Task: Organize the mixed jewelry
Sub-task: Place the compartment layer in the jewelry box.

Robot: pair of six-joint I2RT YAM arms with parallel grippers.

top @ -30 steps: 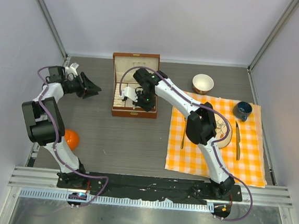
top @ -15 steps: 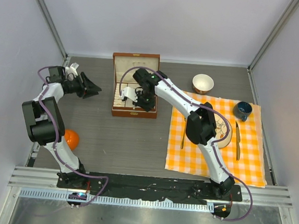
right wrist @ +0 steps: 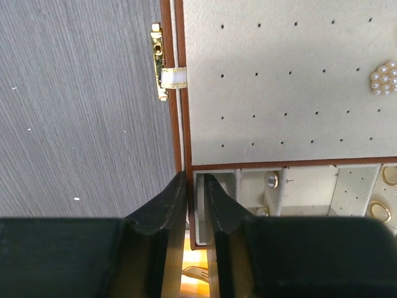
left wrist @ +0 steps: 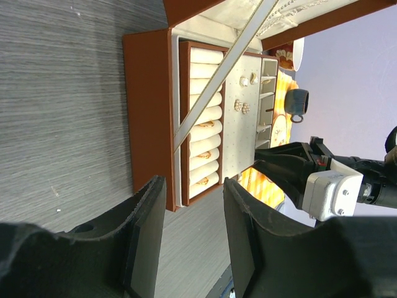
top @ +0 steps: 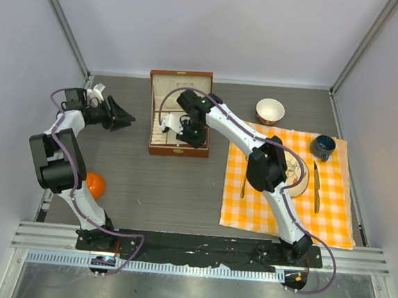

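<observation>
The brown wooden jewelry box stands open at the table's middle back. Its cream pad carries a pearl-cluster stud; a small stud and gold rings lie in the compartments beside it. My right gripper straddles the box's brown side wall, jaws narrowly apart, one finger off the wall. It hangs over the box. My left gripper is open and empty over bare table left of the box. Rings sit in the cream rolls.
An orange ball lies by the left arm. On the right an orange checked cloth holds a plate, a gold fork, a knife and a blue cup. A small bowl sits behind it.
My right gripper's jaws have parted slightly at the box's wall but the wrist has not shifted. The left arm has not moved.
</observation>
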